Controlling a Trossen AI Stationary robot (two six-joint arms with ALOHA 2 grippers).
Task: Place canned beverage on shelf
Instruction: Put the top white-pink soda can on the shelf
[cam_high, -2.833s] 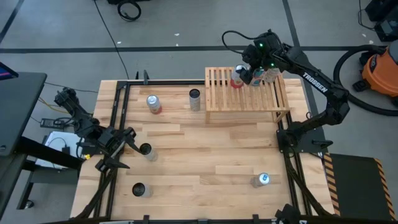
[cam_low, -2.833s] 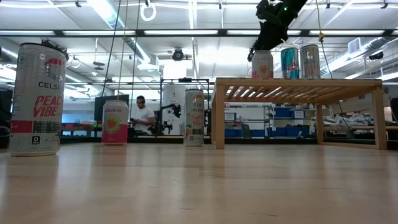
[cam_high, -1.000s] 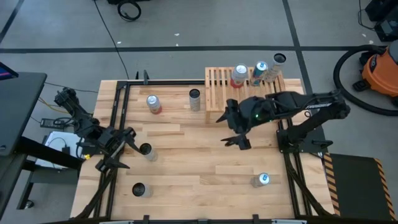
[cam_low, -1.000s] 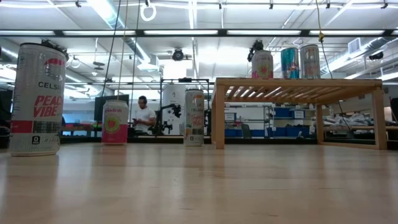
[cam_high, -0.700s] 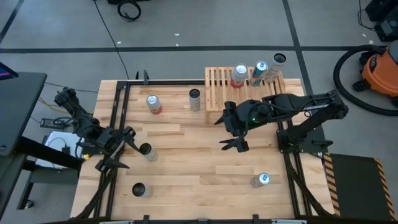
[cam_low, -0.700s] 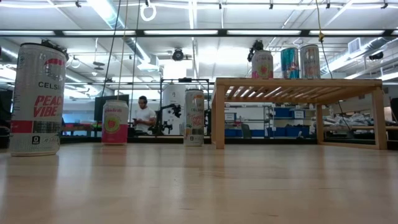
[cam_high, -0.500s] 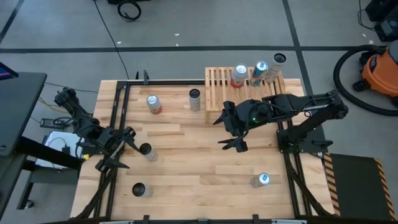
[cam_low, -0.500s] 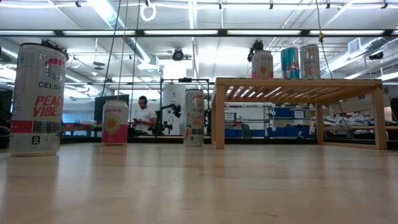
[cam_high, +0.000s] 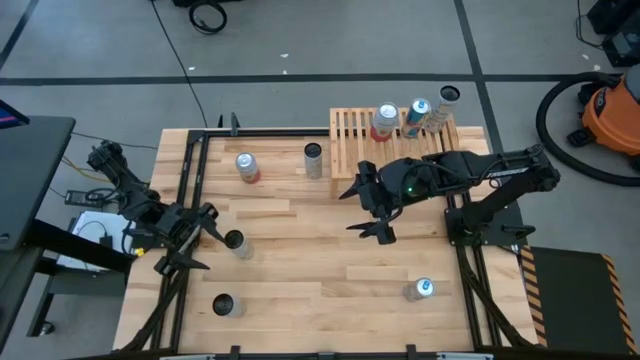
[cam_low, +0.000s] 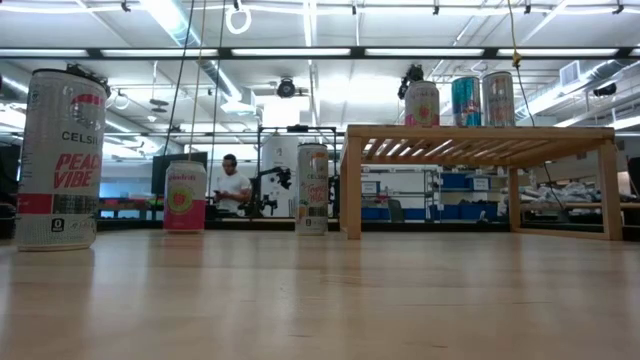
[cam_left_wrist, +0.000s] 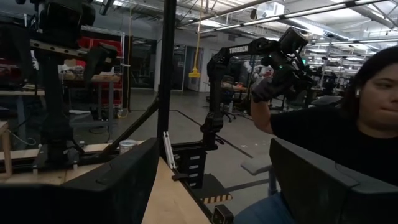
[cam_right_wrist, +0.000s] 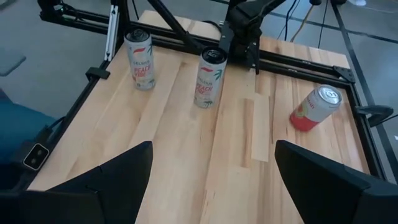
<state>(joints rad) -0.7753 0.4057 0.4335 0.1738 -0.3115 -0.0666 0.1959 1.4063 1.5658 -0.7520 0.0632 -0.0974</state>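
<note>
While the right gripper (cam_high: 372, 210) hangs with its fingers spread and nothing between them over the middle of the wooden table (cam_high: 300, 250), just in front of the shelf (cam_high: 350, 140), the left gripper (cam_high: 190, 240) waits at the table's left edge, also parted and empty, close beside a dark-topped can (cam_high: 235, 241). On the light-wood slatted shelf, which sits at the far right part of the table, three cans stand upright in a row along its back edge: a pink-and-white can (cam_high: 384, 122), a blue can (cam_high: 416, 116) and a silver can (cam_high: 445, 104); in the low view they line up above the rack's top (cam_low: 480, 131). Loose on the table are a red-and-pink can (cam_high: 245, 167) and a white can (cam_high: 314, 159) near the far edge to the left of the shelf, another dark-topped can (cam_high: 223, 305) at the near left, and a blue-topped can (cam_high: 420, 290) at the near right. From the right wrist view, a Celsius can (cam_right_wrist: 139, 60) and a palm-printed can (cam_right_wrist: 209, 78) stand upright, with the red-and-pink can off to one side. A person in a dark shirt (cam_left_wrist: 348, 130) shows beyond the table in the left wrist view.
</note>
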